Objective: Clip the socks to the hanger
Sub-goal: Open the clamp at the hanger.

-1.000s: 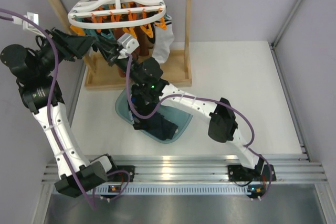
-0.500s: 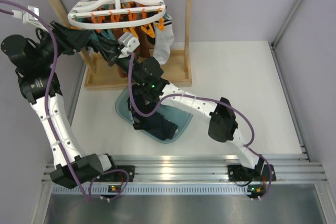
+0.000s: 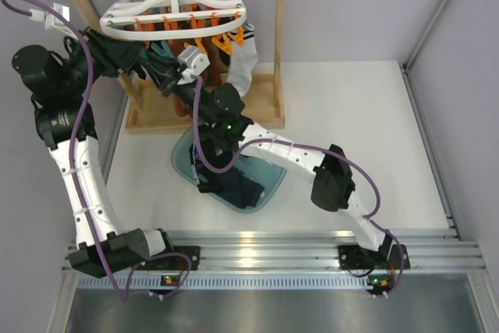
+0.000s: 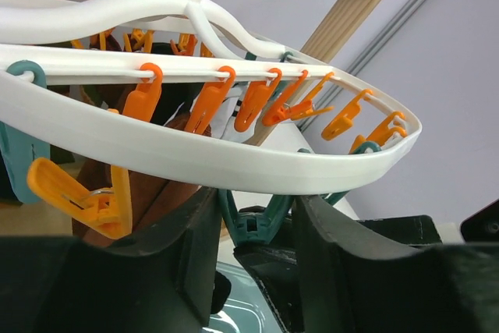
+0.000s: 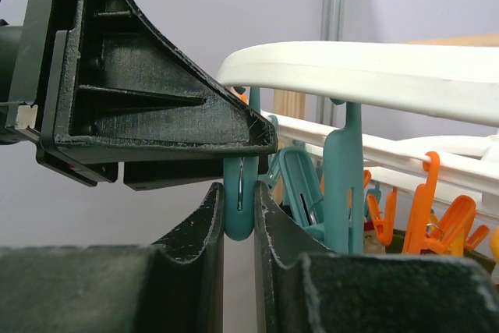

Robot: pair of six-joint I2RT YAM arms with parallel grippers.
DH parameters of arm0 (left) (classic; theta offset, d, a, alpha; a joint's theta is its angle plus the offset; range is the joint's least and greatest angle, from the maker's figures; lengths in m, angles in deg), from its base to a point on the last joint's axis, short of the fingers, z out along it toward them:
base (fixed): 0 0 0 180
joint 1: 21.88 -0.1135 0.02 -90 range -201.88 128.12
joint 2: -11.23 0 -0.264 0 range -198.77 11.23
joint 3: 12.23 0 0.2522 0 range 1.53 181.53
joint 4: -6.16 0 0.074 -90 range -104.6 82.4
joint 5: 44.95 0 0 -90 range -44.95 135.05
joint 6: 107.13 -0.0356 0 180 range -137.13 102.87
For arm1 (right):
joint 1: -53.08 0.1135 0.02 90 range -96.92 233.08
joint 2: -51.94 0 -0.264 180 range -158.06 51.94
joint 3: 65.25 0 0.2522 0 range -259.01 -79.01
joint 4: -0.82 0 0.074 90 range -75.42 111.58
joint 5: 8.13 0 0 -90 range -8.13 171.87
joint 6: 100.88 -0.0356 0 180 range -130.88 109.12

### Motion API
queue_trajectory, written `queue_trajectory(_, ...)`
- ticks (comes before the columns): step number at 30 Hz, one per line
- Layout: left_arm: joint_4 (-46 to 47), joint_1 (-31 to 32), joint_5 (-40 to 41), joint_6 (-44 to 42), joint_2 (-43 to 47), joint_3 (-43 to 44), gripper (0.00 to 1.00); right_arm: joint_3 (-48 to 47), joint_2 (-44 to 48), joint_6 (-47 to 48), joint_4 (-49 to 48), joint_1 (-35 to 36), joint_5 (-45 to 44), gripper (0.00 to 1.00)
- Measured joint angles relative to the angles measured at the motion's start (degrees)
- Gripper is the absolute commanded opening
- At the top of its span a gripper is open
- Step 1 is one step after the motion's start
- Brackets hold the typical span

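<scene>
Where the hanger (image 4: pixel 234 168) hangs from the wooden rack (image 3: pixel 278 52) at the desk's (image 3: pixel 374 130) far left corner, we see both grippers meet at one teal clip (image 5: pixel 239 220) under its rim. The right gripper (image 5: pixel 238 189) is pinched nearly closed on the clip's lower end. The left gripper (image 4: pixel 257 202) straddles the clip's handles, jaws half apart and so near them that we cannot tell whether they press. The dark socks (image 3: pixel 238 189) lie in a teal tub (image 3: pixel 181 163) on the desk, just in front of the rack.
</scene>
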Motion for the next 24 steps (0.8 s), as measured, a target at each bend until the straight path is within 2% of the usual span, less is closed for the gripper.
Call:
queue_trajectory(5,-0.1,0.3,0.4,-0.2,0.0,0.1,0.31,1.0,0.5,-0.1,0.0,0.0,0.0,0.0)
queue_trajectory(7,-0.1,0.3,0.4,0.3,0.0,0.1,0.23,1.4,0.9,-0.1,-0.2,0.0,0.0,0.01)
queue_trajectory(8,0.0,0.3,0.4,0.6,0.0,0.1,0.19,1.8,1.0,-0.1,-0.2,0.0,0.0,0.07)
queue_trajectory(9,-0.1,0.4,0.4,1.1,0.0,0.1,0.14,2.2,1.3,-0.1,-0.4,0.0,0.0,0.21)
queue_trajectory(10,-0.1,0.4,0.3,1.5,0.0,0.1,0.06,2.7,1.7,-0.2,-0.6,0.0,0.0,0.27)
queue_trajectory(11,0.0,0.5,0.4,2.1,0.0,0.1,0.03,3.6,2.3,-0.3,-0.9,0.0,0.3,0.35)
queue_trajectory(12,0.3,0.5,0.7,2.5,0.0,0.1,0.0,4.7,2.9,-0.4,-0.7,0.0,0.5,0.46)
queue_trajectory(15,1.0,0.5,1.5,3.6,0.0,0.1,0.0,10.6,6.0,-0.5,-0.2,-0.1,1.9,0.57)
queue_trajectory(19,1.7,0.5,2.0,4.2,0.1,-0.4,0.0,19.9,11.1,-0.9,2.2,-0.4,4.2,0.61)
queue_trajectory(24,1.9,0.5,2.6,4.4,0.5,-1.5,0.0,24.7,14.1,-2.7,4.6,-1.4,6.6,0.56)
